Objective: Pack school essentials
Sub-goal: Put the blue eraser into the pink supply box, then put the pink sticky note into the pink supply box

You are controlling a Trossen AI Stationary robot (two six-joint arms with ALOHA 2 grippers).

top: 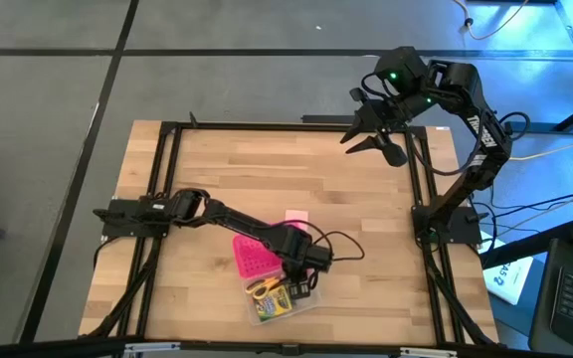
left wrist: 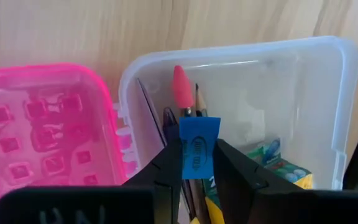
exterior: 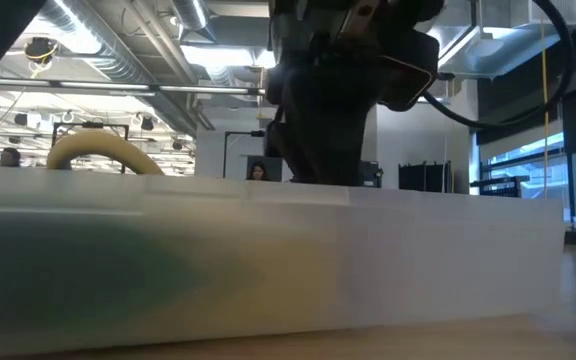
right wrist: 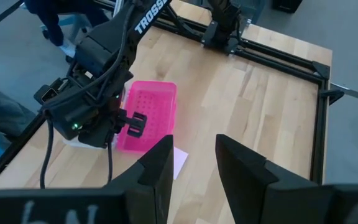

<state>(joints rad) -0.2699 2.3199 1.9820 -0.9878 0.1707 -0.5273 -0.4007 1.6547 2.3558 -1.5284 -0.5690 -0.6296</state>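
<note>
A pencil box lies open near the table's front edge: its bright pink dotted lid beside its clear half. The clear half holds a pencil with a pink cap, thin pens, yellow-handled scissors and a yellow-green crayon box. My left gripper stands over the clear half, shut on a small blue eraser. A pale pink square pad lies flat on the wood beyond the box. My right gripper hovers open, high at the far right. My left gripper pinches the blue eraser between its two fingers, by its two side faces at the lower half. The fingers come from above, pointing steeply down into the clear half. The eraser stands on end, over the pens and pencil; whether it touches them I cannot tell.
A black metal frame runs round the wooden tabletop. The middle and far parts of the wood lie bare. In the low view the clear half's wall fills the foreground, with my left arm dark above it.
</note>
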